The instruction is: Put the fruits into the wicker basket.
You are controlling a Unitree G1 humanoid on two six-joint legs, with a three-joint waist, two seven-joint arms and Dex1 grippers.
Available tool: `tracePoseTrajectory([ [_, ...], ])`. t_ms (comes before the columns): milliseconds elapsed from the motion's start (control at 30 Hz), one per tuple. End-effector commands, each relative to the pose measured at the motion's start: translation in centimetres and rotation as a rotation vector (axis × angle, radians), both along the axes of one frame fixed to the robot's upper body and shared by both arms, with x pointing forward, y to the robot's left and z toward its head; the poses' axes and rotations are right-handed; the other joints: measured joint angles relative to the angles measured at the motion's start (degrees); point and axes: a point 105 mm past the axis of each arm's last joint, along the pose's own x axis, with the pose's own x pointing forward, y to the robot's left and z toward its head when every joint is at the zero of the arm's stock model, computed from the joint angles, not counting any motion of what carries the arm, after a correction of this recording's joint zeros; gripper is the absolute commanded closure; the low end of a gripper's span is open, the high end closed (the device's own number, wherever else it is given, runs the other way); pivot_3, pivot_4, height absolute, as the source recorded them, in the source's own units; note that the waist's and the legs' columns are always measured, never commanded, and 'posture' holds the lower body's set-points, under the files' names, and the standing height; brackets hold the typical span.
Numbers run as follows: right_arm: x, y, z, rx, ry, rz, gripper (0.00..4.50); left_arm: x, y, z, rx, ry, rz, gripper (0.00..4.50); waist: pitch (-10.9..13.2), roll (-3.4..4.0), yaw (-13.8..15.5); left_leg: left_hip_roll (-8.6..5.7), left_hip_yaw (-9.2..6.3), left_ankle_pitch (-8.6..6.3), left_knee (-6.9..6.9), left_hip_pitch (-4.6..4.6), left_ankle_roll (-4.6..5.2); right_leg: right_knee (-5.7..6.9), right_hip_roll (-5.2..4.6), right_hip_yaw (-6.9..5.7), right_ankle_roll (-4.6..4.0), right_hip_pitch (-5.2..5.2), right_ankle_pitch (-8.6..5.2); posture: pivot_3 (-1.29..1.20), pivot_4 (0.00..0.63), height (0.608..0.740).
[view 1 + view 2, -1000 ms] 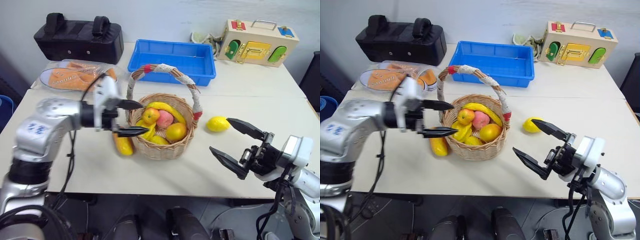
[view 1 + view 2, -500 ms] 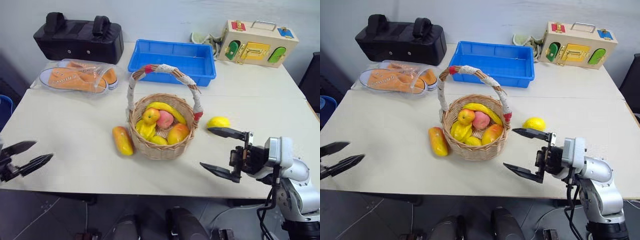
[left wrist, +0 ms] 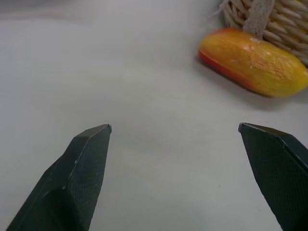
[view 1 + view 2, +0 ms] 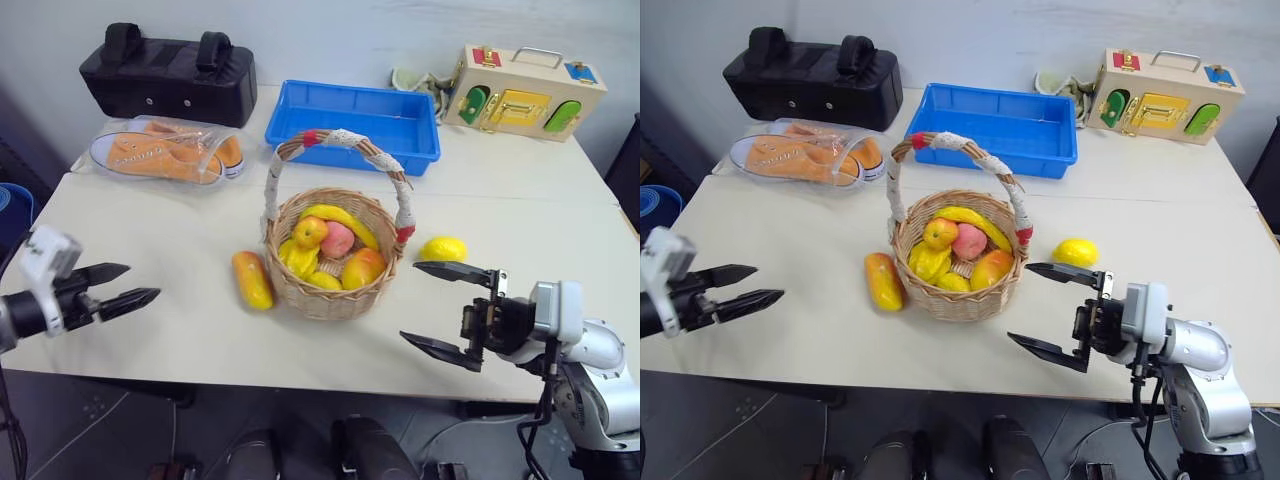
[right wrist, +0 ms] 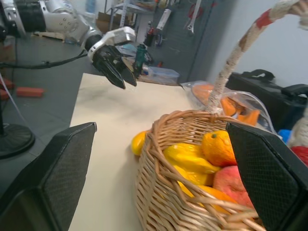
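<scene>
1. Now the left gripper (image 4: 128, 285) hangs empty well out to the left of the basket (image 4: 333, 262), over the near edge of the table (image 4: 180, 240), its two black fingers apart and pointing back toward the basket; a second ago it stood right at the basket's left rim, so it has drawn away, and the fruit inside looks like a finished drop.
2. Inside the basket lie a banana (image 4: 335, 216), a peach (image 4: 339, 239), a small orange-yellow fruit (image 4: 311, 232) and a mango (image 4: 361, 268); against the earlier picture this pile sits much the same.
3. Two fruits remain outside: a second mango (image 4: 251, 279) lies on the table just beside the basket's left wall, and a lemon (image 4: 443, 248) lies near the basket's right side; neither has moved since before.
4. Meanwhile the right gripper (image 4: 450, 307) waits to the right of the basket with its fingers wide apart and nothing between them, the upper finger just below the lemon; compared with a second ago it has turned to point more toward the basket.
5. Judged from this, the task is partly done; the lemon seems the right gripper's likely next pick, the outside mango the left's.
</scene>
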Motion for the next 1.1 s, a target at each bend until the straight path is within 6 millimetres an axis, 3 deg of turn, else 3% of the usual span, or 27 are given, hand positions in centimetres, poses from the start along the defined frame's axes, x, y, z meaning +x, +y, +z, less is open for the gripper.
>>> tracePoseTrajectory([
  [33, -0.3, -0.1, 1.1, 0.0, -0.068, -0.014, 0.0, 1.4, -4.6, -0.2, -0.1, 0.157, -0.039, 0.05, 0.0, 0.0, 0.17, -0.01, -0.01, 0.11, 0.06, -0.02, -0.18, 0.04, 0.02, -0.01, 0.01, -0.01, 0.01, 0.0, 0.15, 0.74],
  [200, -0.5, 0.0, 1.4, 0.007, -0.079, -0.032, 0.0, 3.5, -8.7, -0.6, -0.152, 0.272, -0.034, 0.05, 0.0, -0.02, -0.33, -0.03, 0.06, 0.16, 0.22, -0.02, -0.3, 0.3, 0.09, 0.11, 0.19, -0.1, -0.07, 0.0, 0.15, 0.74],
  [433, -0.7, -0.2, 2.0, 0.025, -0.101, -0.08, 0.0, 4.8, -9.7, -3.0, -0.061, 0.359, 0.044, 0.05, -0.03, 0.09, -0.02, 0.0, -0.04, 0.34, 0.19, 0.15, -0.55, 0.5, 0.28, 0.35, 0.19, -0.12, -0.09, 0.0, 0.15, 0.74],
  [533, -0.9, -0.2, 2.2, 0.032, -0.106, -0.096, 0.0, 4.5, -9.6, -2.9, -0.05, 0.368, 0.038, 0.05, -0.04, 0.1, 0.03, -0.06, -0.04, 0.35, 0.21, 0.19, -0.51, 0.49, 0.24, 0.38, 0.19, -0.03, -0.09, 0.0, 0.15, 0.74],
  [700, -1.0, -0.3, 2.4, 0.038, -0.108, -0.12, 0.0, 4.1, -7.9, -2.5, -0.026, 0.391, 0.085, 0.05, -0.04, 0.1, 0.05, -0.06, -0.05, 0.35, 0.19, 0.18, -0.51, 0.49, 0.23, 0.37, 0.19, -0.05, -0.09, 0.0, 0.15, 0.74],
  [967, -0.8, 0.0, 2.8, 0.05, -0.114, -0.137, 0.0, 2.3, -6.8, -4.3, 0.109, 0.463, 0.032, 0.05, 0.0, 0.04, -0.08, -0.06, -0.03, 0.35, 0.13, 0.13, -0.53, 0.46, 0.22, 0.38, 0.18, -0.14, -0.09, 0.0, 0.15, 0.74],
  [1100, -0.5, 0.3, 3.2, 0.058, -0.122, -0.135, 0.0, 2.6, -6.3, -4.9, 0.159, 0.43, 0.039, 0.95, 0.0, 0.04, 0.0, -0.07, -0.03, 0.35, 0.14, 0.13, -0.5, 0.43, 0.19, 0.38, 0.18, -0.11, -0.09, 0.0, 0.15, 0.74],
])
